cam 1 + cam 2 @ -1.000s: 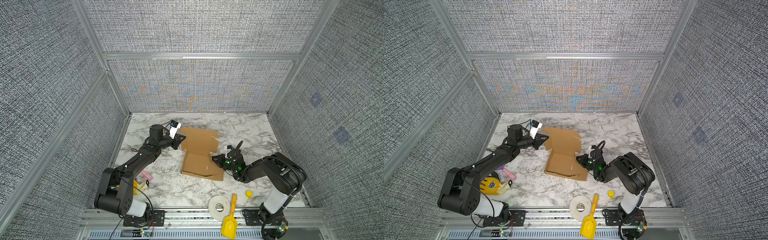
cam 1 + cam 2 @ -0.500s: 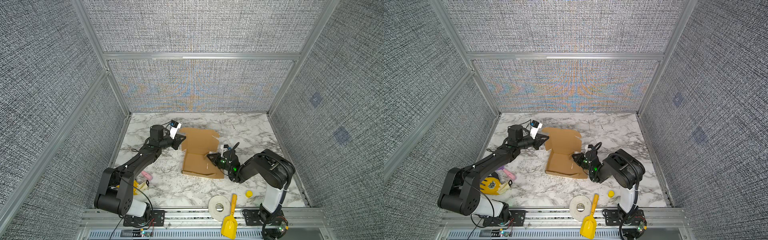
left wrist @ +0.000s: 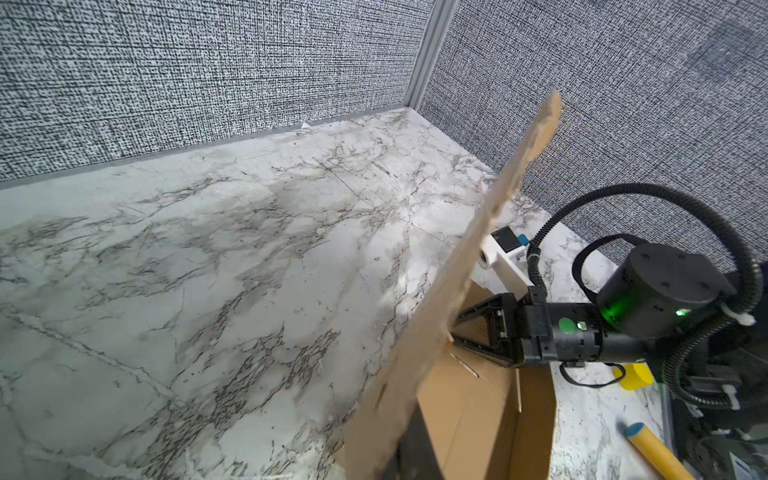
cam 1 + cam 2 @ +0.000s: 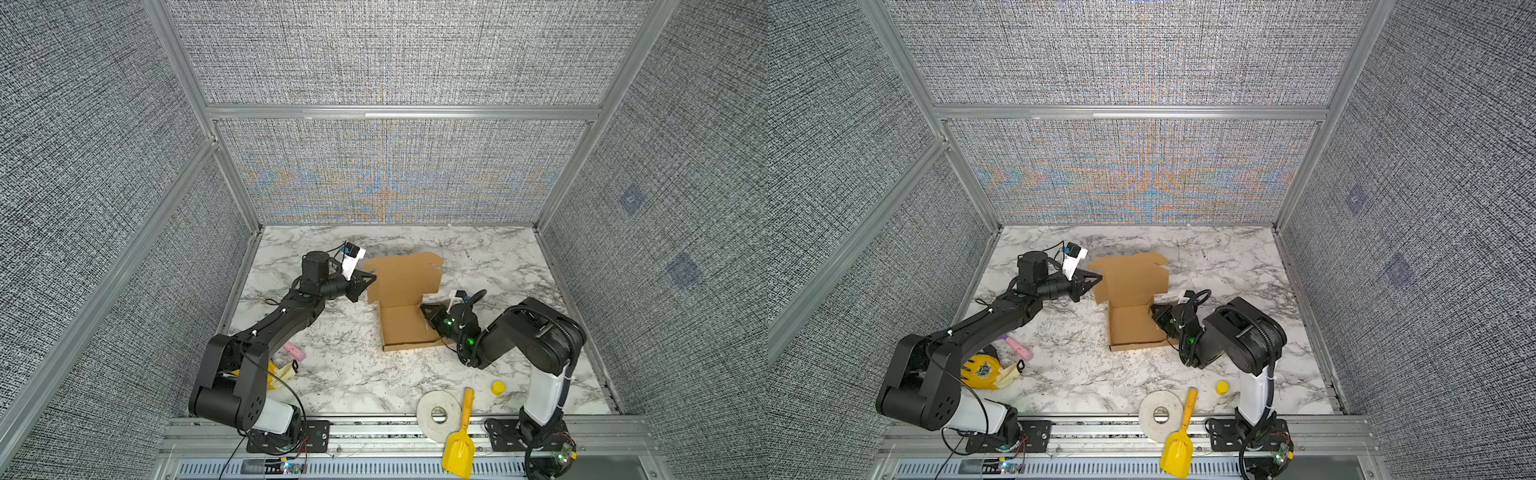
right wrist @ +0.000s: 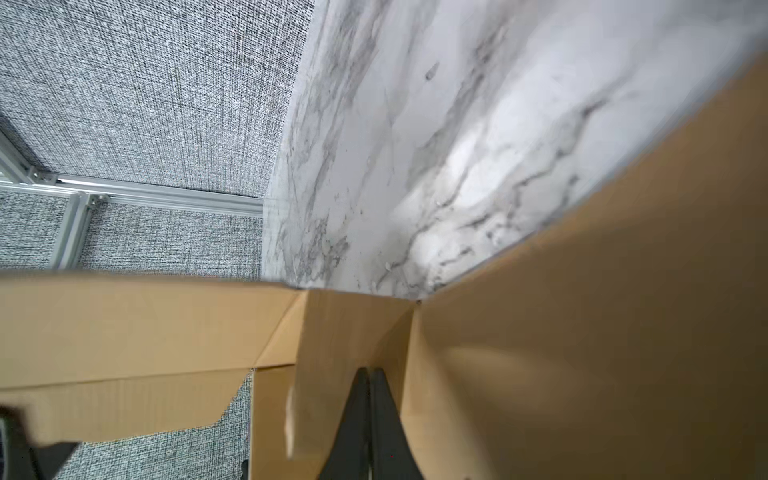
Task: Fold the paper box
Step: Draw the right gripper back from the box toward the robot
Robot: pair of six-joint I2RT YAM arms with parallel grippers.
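On a marble table [image 4: 340,374] inside a grey-walled cell, two black arms are working the paper box [image 4: 401,328]. It is lying between the two grippers, base panel flat and lid raised. The left gripper [image 4: 372,276] is pinching the lid's outer edge, jaws closed on the cardboard. The left wrist view is showing that lid edge-on and tilted, which both top views flatten. The right gripper [image 4: 423,309] is reaching into the right side of the base. Only the right wrist view is revealing its fingers [image 5: 353,436] pressed together, gripping nothing, tips against a small inner flap. Well in front of that gripper, a white tape roll [image 4: 451,428] and a yellow scoop [image 4: 458,451] are lying. Well in front of the left gripper, a yellow item [image 4: 984,370] is showing a printed emblem, too small to read, in a top view. A pink item [image 4: 294,352] is lying near it. A yellow cap [image 4: 498,387] is sitting just beside the scoop.
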